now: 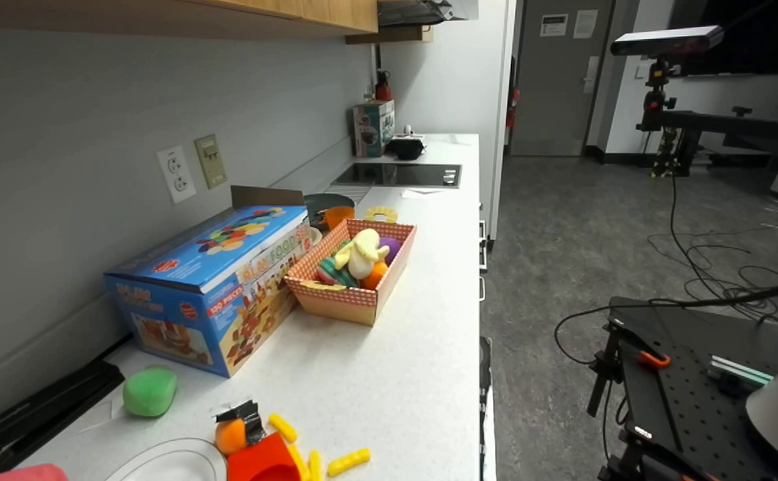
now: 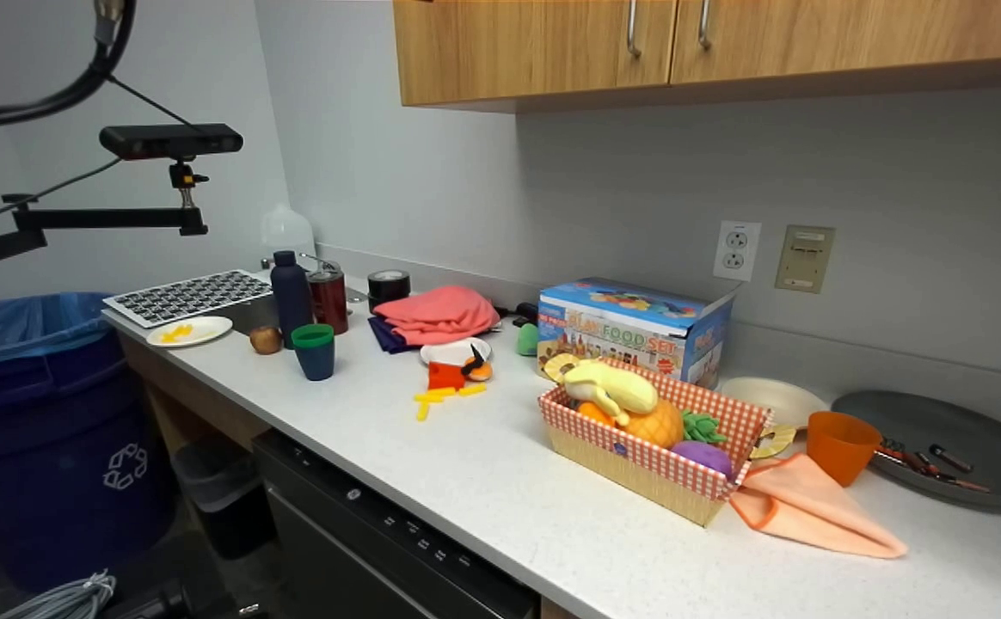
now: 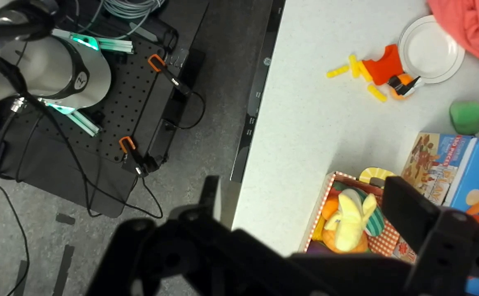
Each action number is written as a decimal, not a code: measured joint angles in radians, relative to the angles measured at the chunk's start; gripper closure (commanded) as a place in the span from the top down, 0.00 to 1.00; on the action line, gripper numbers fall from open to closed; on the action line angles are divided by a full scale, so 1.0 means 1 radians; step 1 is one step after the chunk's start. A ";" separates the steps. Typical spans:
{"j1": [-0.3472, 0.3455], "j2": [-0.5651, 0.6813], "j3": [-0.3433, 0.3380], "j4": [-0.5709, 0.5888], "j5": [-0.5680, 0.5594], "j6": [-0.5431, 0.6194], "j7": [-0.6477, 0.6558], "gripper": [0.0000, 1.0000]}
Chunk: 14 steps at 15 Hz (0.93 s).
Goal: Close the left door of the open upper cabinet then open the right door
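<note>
Black two-fingered gripper (image 3: 301,195): spread wide, empty. At one o'clock in an exterior view: tan flat-fronted wooden upper cabinet (image 2: 724,60), left door (image 2: 526,52) seemingly closed (first step presumably done). Still to do, likely: pulling metal handle (image 2: 704,24) of right door (image 2: 862,34).

grey floor (image 1: 563,227), pale walls (image 2: 621,189)
</note>
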 measured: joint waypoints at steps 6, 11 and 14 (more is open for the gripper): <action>0.000 0.001 0.001 0.001 -0.003 -0.002 -0.030 1.00; 0.000 0.046 -0.018 0.047 -0.099 -0.008 -0.322 1.00; 0.001 0.117 -0.017 0.123 -0.176 -0.007 -0.482 1.00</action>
